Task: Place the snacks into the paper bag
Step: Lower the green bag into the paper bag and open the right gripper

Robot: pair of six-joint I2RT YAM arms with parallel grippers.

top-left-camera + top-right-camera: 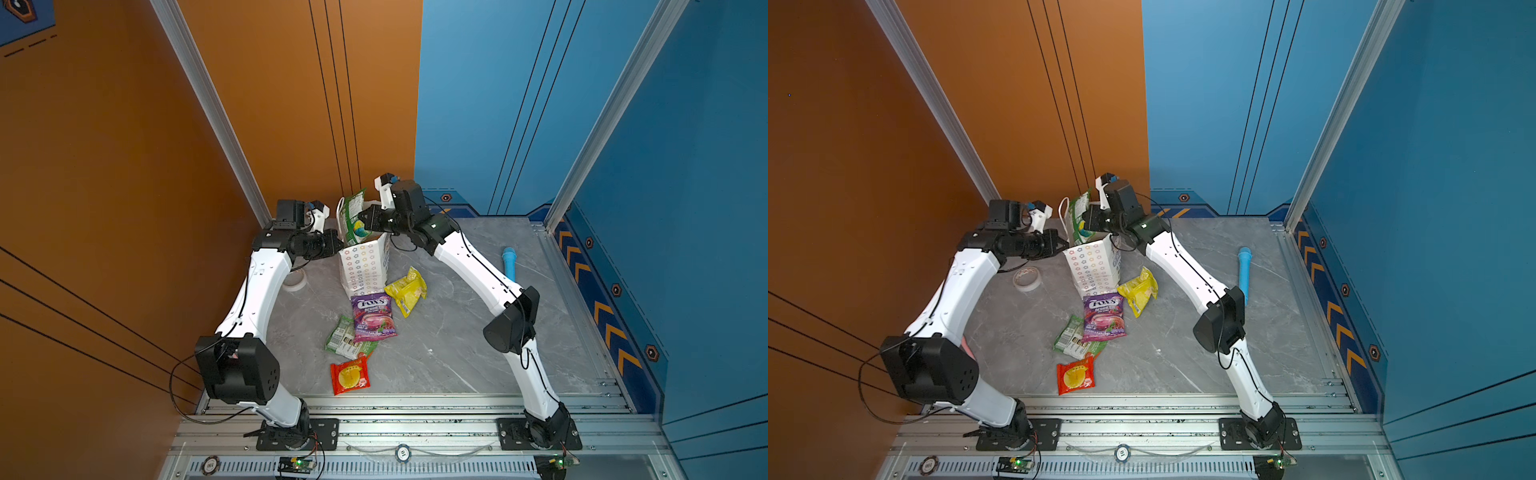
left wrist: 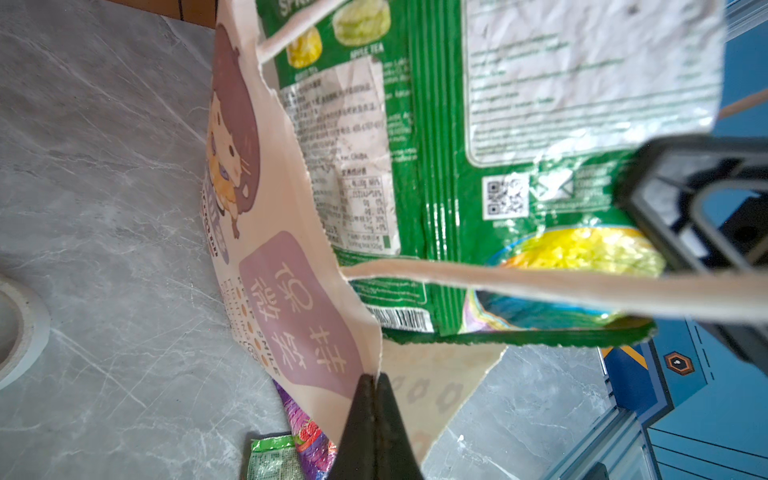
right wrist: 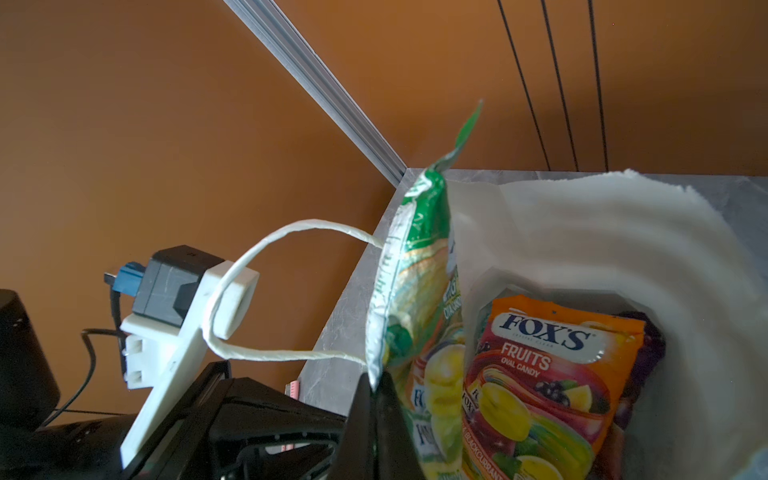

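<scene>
A tape roll (image 1: 1026,277) sits left of the paper bag (image 1: 363,266), a blue stick (image 1: 509,264) well to its right; 4 packets (image 1: 372,318) lie in front; the left gripper (image 2: 376,380) pinches the bag's rim; the right gripper (image 3: 376,384) clamps a green packet (image 1: 351,216), long axis upright, lower end inside the bag's mouth.

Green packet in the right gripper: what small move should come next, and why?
Probably lower it deeper: the right gripper is shut on the green packet, which stands half out of the paper bag, whose rim the left gripper pinches.
</scene>
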